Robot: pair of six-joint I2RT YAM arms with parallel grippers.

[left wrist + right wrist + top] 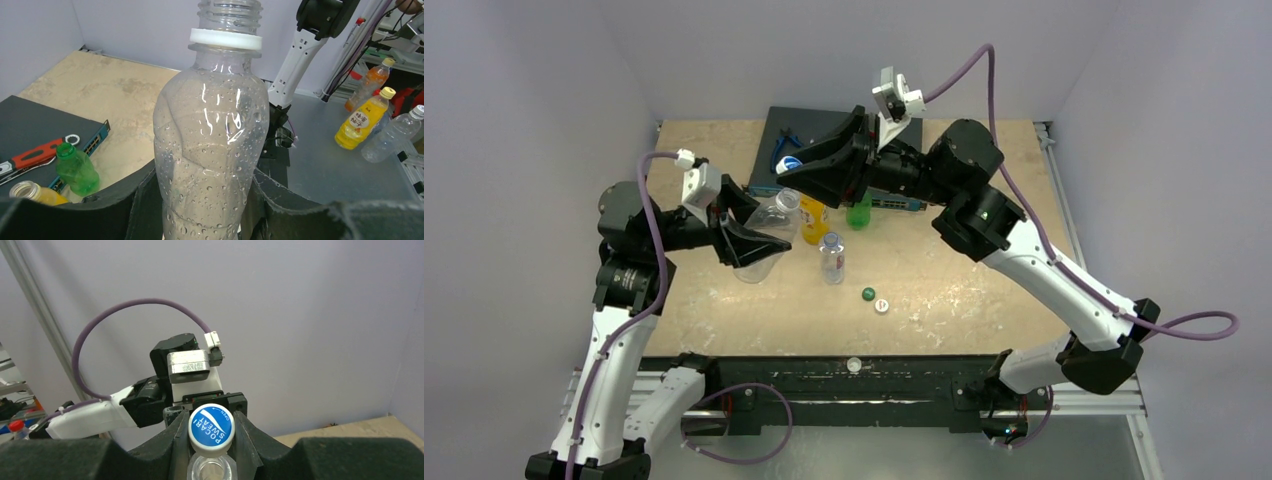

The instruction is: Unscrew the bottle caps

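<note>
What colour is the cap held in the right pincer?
Blue with white lettering and a white rim. The cap shows best in the right wrist view.

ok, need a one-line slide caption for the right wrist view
Right gripper pinching the blue cap just above the open mouth of the clear bottle.

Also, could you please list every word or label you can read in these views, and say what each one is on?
"SWCAP": printed on the blue cap held in the right gripper.
"OPEN", with an arrow: along the same cap's edge.
Yellow bottle's label: characters too blurred to read.
Small clear bottle's label: too small to read.
Metal plate on the left arm's wrist: marking illegible.
</note>
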